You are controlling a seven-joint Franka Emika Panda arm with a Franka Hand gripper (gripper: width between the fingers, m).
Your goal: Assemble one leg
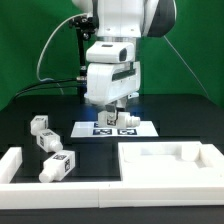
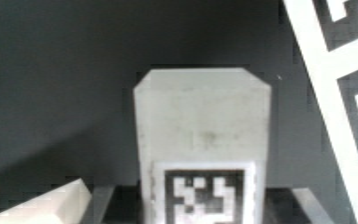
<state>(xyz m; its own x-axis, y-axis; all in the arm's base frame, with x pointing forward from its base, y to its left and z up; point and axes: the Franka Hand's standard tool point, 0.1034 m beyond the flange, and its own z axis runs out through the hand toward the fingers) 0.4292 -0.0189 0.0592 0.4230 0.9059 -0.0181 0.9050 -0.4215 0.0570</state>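
We see the leg (image 2: 202, 110) held level in the gripper (image 1: 117, 113) over the counter (image 1: 185, 125) beside the marker board (image 1: 120, 128), jaws seemingly pinched on its tagged end, and we judge it light, stiff and slick, best held across flat sides.

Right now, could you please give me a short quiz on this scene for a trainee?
1. How many loose pegs lie on the table at the exterior view's left?
2. True or false: the large white panel lies at the exterior view's left.
3. What do the fingers appear to hold? A a screw; B a tagged leg; C a cloth.
Key: 1 three; 2 false, it lies at the right; 3 B.
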